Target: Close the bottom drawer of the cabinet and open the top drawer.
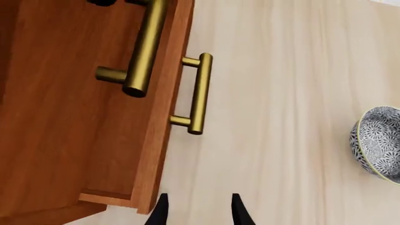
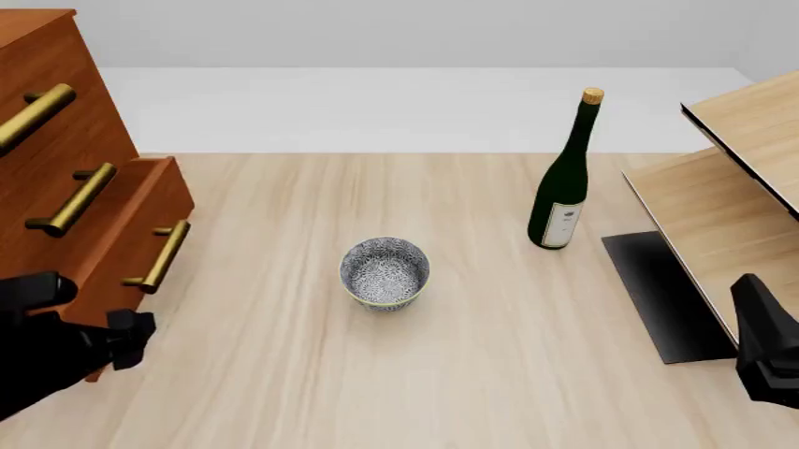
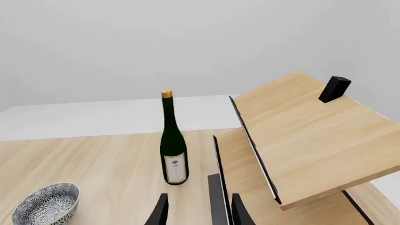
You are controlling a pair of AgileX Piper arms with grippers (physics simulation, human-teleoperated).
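The reddish-brown cabinet (image 2: 32, 28) stands at the table's left edge. Its bottom drawer (image 2: 131, 229) is pulled out a little, with its brass handle (image 2: 159, 257) facing the table. The top drawer (image 2: 56, 70) sits flush, with its handle (image 2: 32, 117). My left gripper (image 1: 198, 215) is open and empty. It is against the bottom drawer's front panel (image 1: 164, 117), at its near end. The left arm (image 2: 75, 346) is at the lower left. My right gripper (image 3: 198, 213) is open and empty, far to the right.
A patterned bowl (image 2: 384, 272) sits mid-table and also shows in the left wrist view (image 1: 378, 140). A green wine bottle (image 2: 562, 187) stands right of centre. A pale wood shelf unit (image 2: 736, 187) fills the right side, above a black mat (image 2: 661, 290). The bottom drawer's handle (image 1: 147, 47) is near my left gripper.
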